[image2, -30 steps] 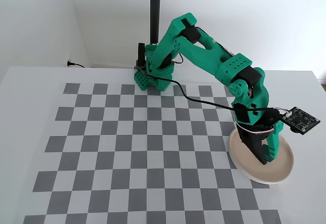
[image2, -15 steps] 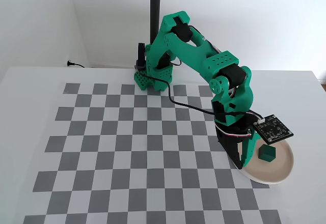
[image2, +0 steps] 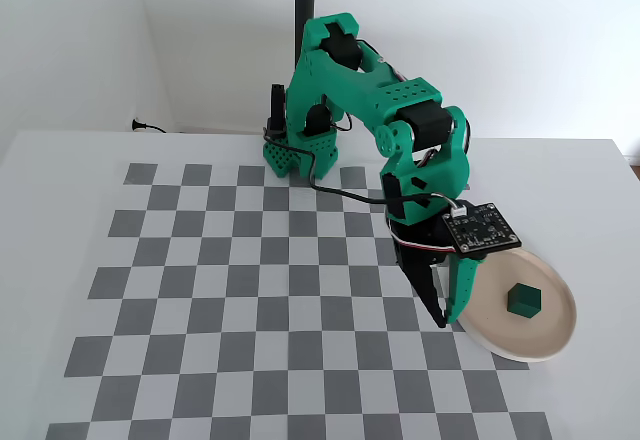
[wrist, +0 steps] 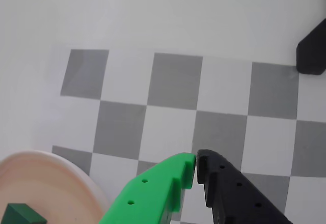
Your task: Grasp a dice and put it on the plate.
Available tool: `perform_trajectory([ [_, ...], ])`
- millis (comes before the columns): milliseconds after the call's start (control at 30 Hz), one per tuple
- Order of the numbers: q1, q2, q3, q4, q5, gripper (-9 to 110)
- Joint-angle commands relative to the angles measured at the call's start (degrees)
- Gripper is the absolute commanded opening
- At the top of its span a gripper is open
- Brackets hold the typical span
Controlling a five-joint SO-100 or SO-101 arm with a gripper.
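White counter [image2: 60,160] with a checkered mat carries the plate [image2: 556,338], where the dice [image2: 523,300] already sits, so the task looks done; the empty gripper [wrist: 195,164] hangs closed beside the plate.

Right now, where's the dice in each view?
Wrist view: the dice sits at the bottom left corner, partly cut off by the frame, on the plate.
Fixed view: the dice is at lower right, on the plate, right of the hand.
Shared landmark: the plate.
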Motion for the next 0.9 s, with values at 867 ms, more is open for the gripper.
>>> perform_trajectory([
  [867, 9.3, 36.8, 46.6, -26.2, 15.6, -4],
])
